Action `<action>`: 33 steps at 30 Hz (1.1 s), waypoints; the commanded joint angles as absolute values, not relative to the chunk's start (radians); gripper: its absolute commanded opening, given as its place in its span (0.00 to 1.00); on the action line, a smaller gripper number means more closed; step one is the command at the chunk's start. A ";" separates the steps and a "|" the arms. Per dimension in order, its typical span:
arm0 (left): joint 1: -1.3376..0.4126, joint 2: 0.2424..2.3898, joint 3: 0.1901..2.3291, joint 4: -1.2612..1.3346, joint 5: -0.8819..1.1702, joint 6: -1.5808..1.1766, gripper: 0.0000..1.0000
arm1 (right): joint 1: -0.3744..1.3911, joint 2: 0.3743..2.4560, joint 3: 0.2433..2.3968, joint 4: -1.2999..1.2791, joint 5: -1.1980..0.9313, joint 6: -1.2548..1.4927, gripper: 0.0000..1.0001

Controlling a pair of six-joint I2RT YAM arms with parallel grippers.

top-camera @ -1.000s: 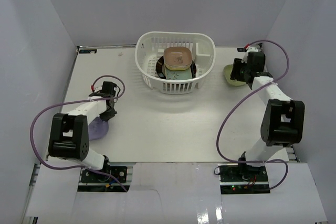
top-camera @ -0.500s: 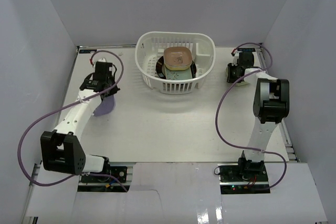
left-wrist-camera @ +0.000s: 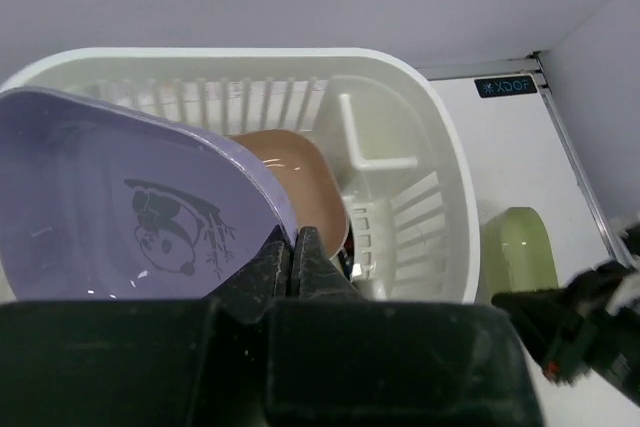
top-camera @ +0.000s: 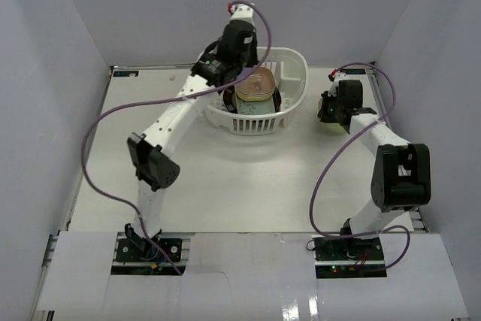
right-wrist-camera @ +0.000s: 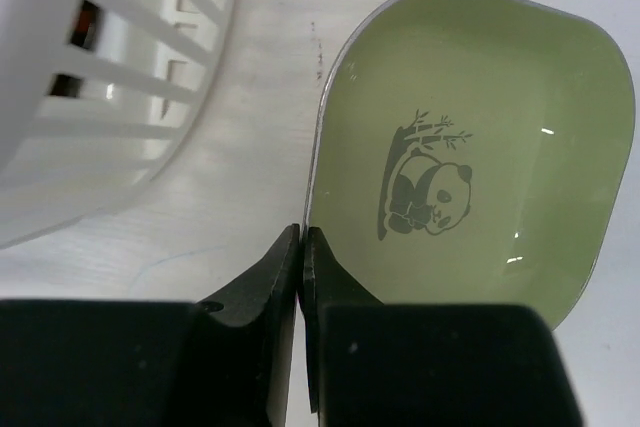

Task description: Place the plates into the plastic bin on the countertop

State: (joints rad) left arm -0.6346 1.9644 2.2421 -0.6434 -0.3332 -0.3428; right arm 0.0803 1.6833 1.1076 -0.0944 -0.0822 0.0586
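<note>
Over the bin (left-wrist-camera: 425,212), left gripper (left-wrist-camera: 296,239) pinches lavender plate (left-wrist-camera: 90,217).

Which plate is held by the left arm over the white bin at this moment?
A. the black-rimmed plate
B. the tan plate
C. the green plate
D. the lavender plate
D: in the left wrist view the left fingers pinch the rim of the lavender plate over the white bin; the green plate is in the right fingers.
</note>
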 commanded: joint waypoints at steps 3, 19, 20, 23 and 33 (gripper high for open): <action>-0.689 2.232 2.497 -0.675 -0.411 -0.236 0.00 | 0.121 1.482 1.045 -0.040 -0.081 0.135 0.08; -0.699 2.358 2.401 -0.391 -0.314 -0.103 0.15 | 0.195 1.283 1.000 -0.023 -0.051 0.184 0.08; -0.699 2.356 2.398 -0.370 -0.305 -0.103 0.18 | 0.195 1.279 1.006 -0.025 -0.049 0.186 0.08; -0.701 2.359 2.395 -0.337 -0.281 -0.098 0.26 | 0.196 1.273 1.019 -0.037 -0.046 0.186 0.08; -0.699 2.248 2.376 -0.336 -0.340 -0.086 0.96 | 0.201 1.247 1.098 -0.055 -0.015 0.158 0.08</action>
State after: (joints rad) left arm -0.6979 2.3898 2.3783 -0.3603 -0.3038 -0.0982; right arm 0.1955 1.2926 1.0218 -0.0990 -0.0315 0.1749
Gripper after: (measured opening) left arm 0.926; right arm 0.083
